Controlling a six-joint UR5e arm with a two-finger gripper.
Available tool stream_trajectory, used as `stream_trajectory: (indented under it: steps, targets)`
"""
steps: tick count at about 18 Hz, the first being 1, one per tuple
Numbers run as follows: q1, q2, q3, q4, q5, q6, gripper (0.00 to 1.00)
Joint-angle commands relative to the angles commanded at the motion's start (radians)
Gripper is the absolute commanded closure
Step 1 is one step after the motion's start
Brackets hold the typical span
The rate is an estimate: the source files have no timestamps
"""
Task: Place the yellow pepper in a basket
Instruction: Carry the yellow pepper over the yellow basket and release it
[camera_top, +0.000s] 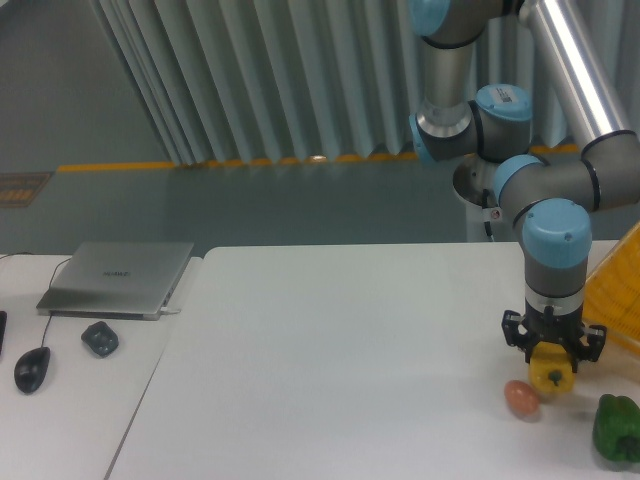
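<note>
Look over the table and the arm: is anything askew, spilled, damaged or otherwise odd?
Nothing stands out. The gripper sits over the yellow pepper, beside the orange-brown egg-shaped object and the green pepper. The basket is cut off by the frame edge, and the laptop lies flat.

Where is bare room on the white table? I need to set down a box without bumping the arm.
The white table is bare from its left edge to the arm. The right front corner is crowded: the gripper over the yellow pepper, the brown egg, the green pepper, and the basket behind.
</note>
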Motion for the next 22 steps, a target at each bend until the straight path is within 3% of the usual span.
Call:
stream_trajectory:
  steps: [3,7,10,15,18,22]
  targets:
    - [0.011,0.043,0.009,-0.008,-0.002,0.095,0.62]
    - [0.012,0.048,0.057,-0.078,0.005,0.158,0.62]
    - [0.038,0.084,0.072,-0.117,0.022,0.435,0.62]
    - [0.077,0.094,0.060,-0.129,0.023,0.708,0.62]
    - [0.107,0.094,0.048,-0.166,0.023,0.805,0.61]
    - [0.147,0.107,0.020,-0.163,0.020,0.957,0.59]
